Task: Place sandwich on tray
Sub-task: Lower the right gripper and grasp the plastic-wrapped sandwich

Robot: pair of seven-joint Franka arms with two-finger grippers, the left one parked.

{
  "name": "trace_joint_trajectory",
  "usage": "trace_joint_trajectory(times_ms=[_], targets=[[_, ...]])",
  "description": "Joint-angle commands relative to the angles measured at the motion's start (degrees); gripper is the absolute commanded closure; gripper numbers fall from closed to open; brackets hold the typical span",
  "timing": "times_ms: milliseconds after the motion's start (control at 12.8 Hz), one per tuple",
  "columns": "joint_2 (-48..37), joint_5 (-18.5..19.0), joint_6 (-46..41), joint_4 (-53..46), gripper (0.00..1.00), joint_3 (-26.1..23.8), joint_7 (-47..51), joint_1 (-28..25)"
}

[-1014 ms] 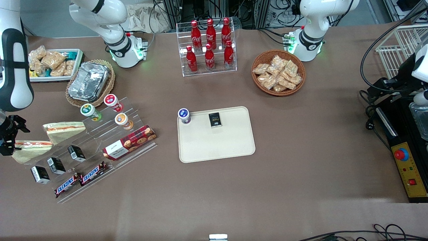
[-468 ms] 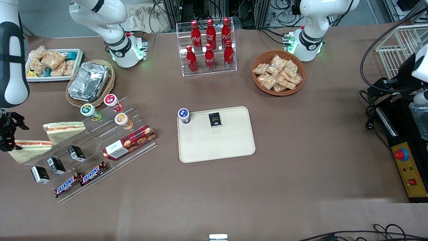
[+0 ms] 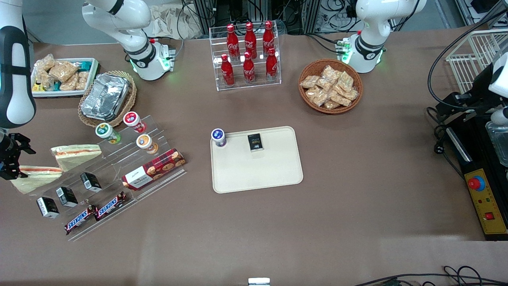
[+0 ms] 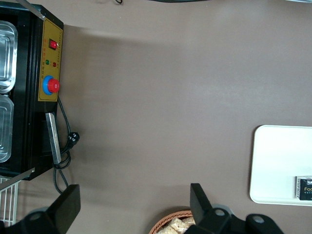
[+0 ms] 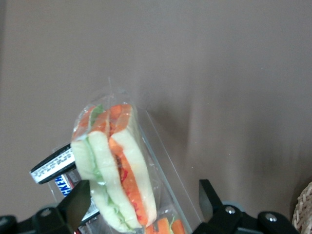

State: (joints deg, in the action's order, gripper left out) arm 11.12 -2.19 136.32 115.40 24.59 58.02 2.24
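Observation:
Two wrapped wedge sandwiches lie on the clear stepped display at the working arm's end of the table. One sandwich (image 3: 35,175) is nearer the front camera and the other sandwich (image 3: 75,154) lies beside it. My gripper (image 3: 7,161) is open over the outer end of the nearer sandwich. In the right wrist view that sandwich (image 5: 117,170) lies between my spread fingers, with the gripper (image 5: 144,207) not closed on it. The cream tray (image 3: 258,174) lies mid-table, and a corner of the tray (image 4: 275,165) shows in the left wrist view.
A blue-lidded cup (image 3: 218,137) and a dark packet (image 3: 256,142) sit on the tray. The display (image 3: 119,174) holds lidded cups, small black boxes, a cookie box and Snickers bars. A foil pan in a wicker basket (image 3: 106,97), a cola rack (image 3: 248,55) and a snack basket (image 3: 330,86) stand farther back.
My gripper hardly moved in the front view. Both sandwiches stayed where they were.

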Motion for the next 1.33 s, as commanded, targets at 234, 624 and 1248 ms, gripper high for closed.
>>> trace_joint_trajectory(times_ms=[234, 624, 1248], targets=[[3.99, -1.32, 2.88, -1.76, 0.01, 0.02, -1.07, 0.39], [3.82, -1.50, 3.25, -2.02, 0.01, -0.16, -1.24, 0.75], [0.92, -1.94, 0.53, -2.81, 0.01, -0.25, -1.86, 0.22]])
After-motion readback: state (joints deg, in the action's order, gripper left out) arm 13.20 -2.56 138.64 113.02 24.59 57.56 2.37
